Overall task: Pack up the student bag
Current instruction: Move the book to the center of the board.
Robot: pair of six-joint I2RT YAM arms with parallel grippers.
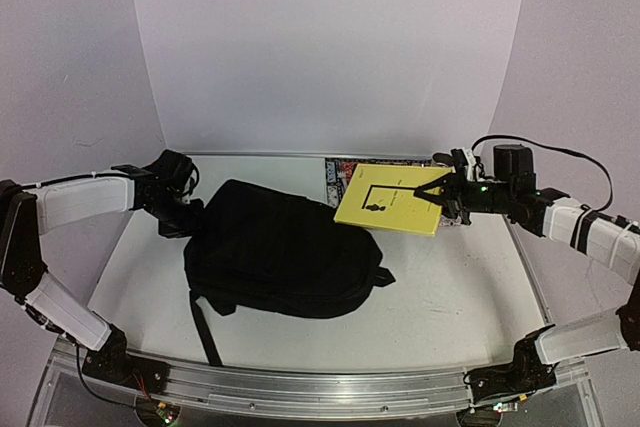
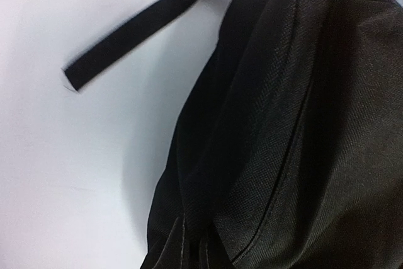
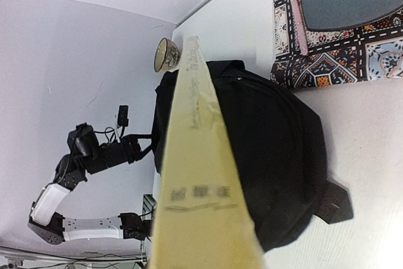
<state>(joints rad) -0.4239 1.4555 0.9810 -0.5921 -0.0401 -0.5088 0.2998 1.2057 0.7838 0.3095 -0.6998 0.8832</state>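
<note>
The student bag (image 1: 285, 252), a large black fabric backpack, lies flat at the table's middle. One strap (image 1: 205, 327) trails toward the near edge. My left gripper (image 1: 192, 219) sits at the bag's left end, shut, with bag fabric (image 2: 296, 130) bunched at its tips. The left wrist view is filled by that cloth and a loose strap (image 2: 138, 33). My right gripper (image 1: 432, 190) is shut on the right edge of a yellow book (image 1: 388, 201), held tilted above the bag's right end. The book's spine (image 3: 195, 181) crosses the right wrist view and hides the fingers.
A patterned placemat with a grey-blue plate (image 3: 340, 23) lies on the table behind the yellow book (image 1: 340, 169). A small bowl (image 3: 167, 53) stands past the bag's far end. The white table (image 1: 460, 287) is edged by a metal rail (image 1: 330, 387) at the front.
</note>
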